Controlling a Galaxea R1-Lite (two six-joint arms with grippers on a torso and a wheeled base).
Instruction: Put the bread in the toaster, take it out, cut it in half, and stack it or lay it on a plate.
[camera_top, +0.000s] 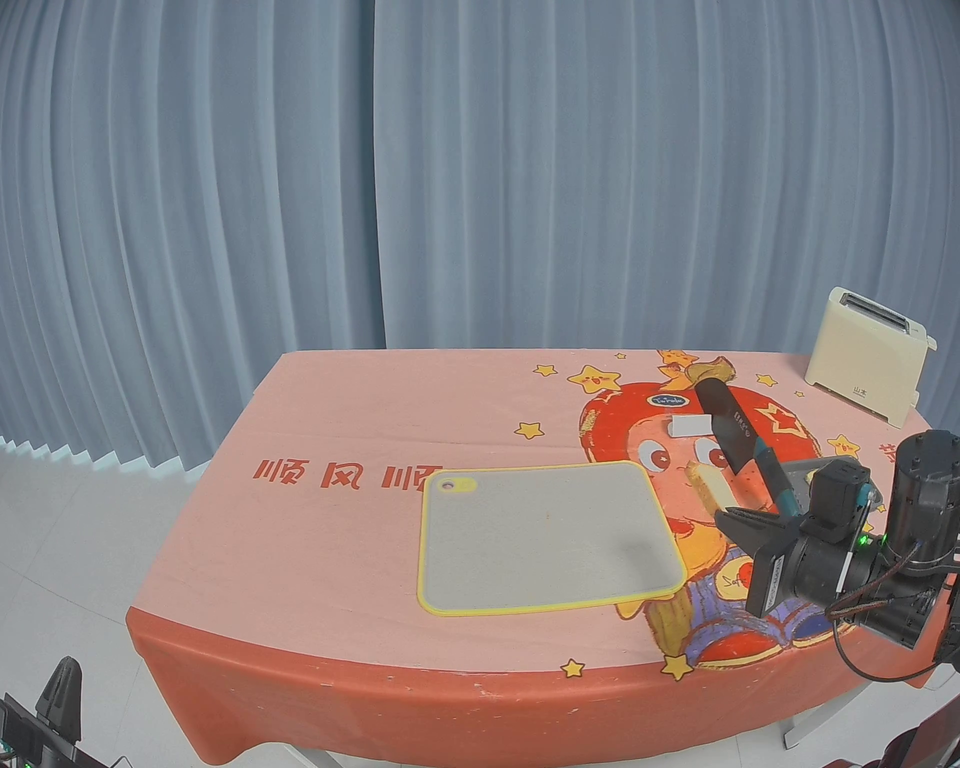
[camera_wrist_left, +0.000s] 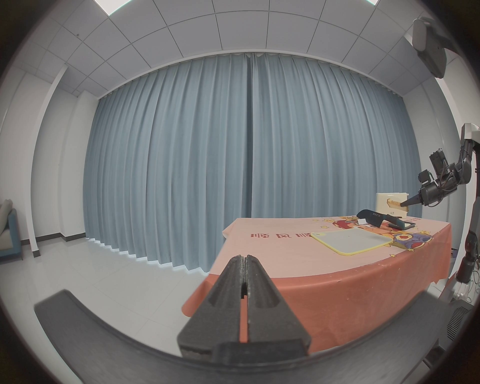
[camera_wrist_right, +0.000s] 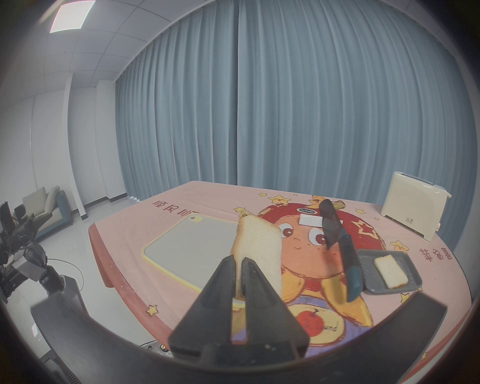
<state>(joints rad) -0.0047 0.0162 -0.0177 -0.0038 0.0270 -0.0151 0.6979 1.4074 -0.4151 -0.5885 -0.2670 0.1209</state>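
Bread slice (camera_wrist_right: 260, 247) is held upright at the head view's lower right, above the tabletop (camera_wrist_right: 215, 197), pinched at its lower edge by the closed fingers of the right gripper (camera_wrist_right: 238, 265); judged soft, light, crushable.

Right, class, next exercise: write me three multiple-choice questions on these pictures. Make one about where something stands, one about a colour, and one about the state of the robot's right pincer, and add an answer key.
1. Where on the table does the toaster stand?
A. at the far right corner
B. at the near left corner
C. dead centre

2. What colour is the rim of the cutting board?
A. red
B. yellow
C. black

3. What state is the right pincer in?
A. open and empty
B. shut on a bread slice
C. shut and empty

Key:
1 A, since the head view shows it at the far right corner.
2 B, since a yellow band runs round the grey board.
3 B, since the slice is clamped upright in it.
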